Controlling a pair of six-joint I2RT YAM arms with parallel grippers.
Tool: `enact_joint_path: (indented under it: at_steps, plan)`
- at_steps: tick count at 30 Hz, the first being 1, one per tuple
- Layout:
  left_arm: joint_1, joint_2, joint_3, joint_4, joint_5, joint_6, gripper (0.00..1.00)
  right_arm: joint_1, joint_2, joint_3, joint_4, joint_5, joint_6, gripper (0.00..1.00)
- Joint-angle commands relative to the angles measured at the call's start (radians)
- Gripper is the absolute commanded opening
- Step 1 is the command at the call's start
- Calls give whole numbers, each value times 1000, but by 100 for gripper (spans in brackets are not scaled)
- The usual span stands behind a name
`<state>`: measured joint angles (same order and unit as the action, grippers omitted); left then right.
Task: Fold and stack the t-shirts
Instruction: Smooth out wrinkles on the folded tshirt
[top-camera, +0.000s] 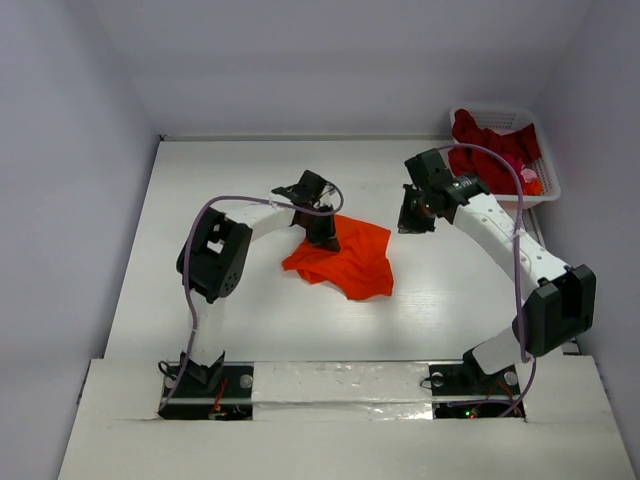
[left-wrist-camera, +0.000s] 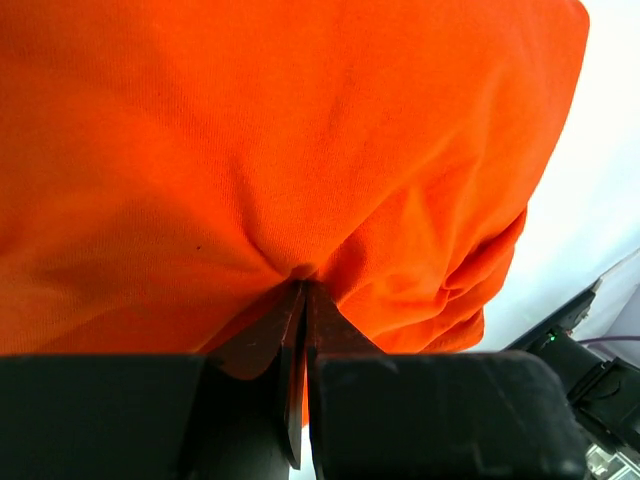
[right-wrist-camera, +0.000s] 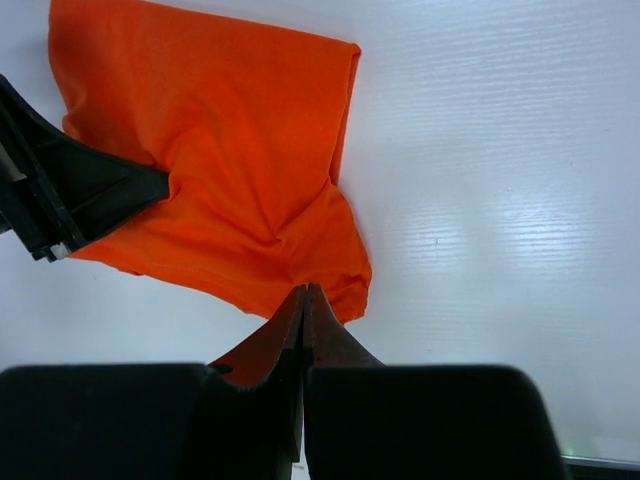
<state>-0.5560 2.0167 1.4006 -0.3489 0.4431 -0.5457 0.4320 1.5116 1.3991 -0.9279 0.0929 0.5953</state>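
Orange t-shirt (top-camera: 345, 258), crumpled on worktop (top-camera: 250, 330) centre, is pinched at its 11 o'clock edge by left end effector (left-wrist-camera: 303, 290); right end effector (top-camera: 415, 220), at 2 o'clock, is closed, seemingly empty; opposite hem should be gripped and drawn flat.

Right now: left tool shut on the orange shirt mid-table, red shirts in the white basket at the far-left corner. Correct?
No. The top view shows the white basket holding the red shirts at the far-right corner. The rest stands: left tool shut on the orange shirt mid-table.
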Motion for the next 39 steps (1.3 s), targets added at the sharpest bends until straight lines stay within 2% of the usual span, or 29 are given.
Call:
enact_joint_path:
  at_steps: [1, 10, 19, 28, 39]
  plan:
    - [-12, 2, 37, -15, 26, 12, 0, -6, -44, -17, 23, -4, 15, 0]
    - [-12, 112, 46, 60, -64, -120, 0, -6, -70, -26, 11, 14, 12, 0]
    - [-1, 168, 9, 152, -89, -269, 0, -6, -79, -43, 6, 25, 1, 0]
    - [31, 185, 5, 169, -112, -309, 0, -6, -79, -58, 11, 25, -6, 0]
    - [160, 188, 44, 120, -161, -257, 0, -6, -71, -57, 17, 24, -8, 0]
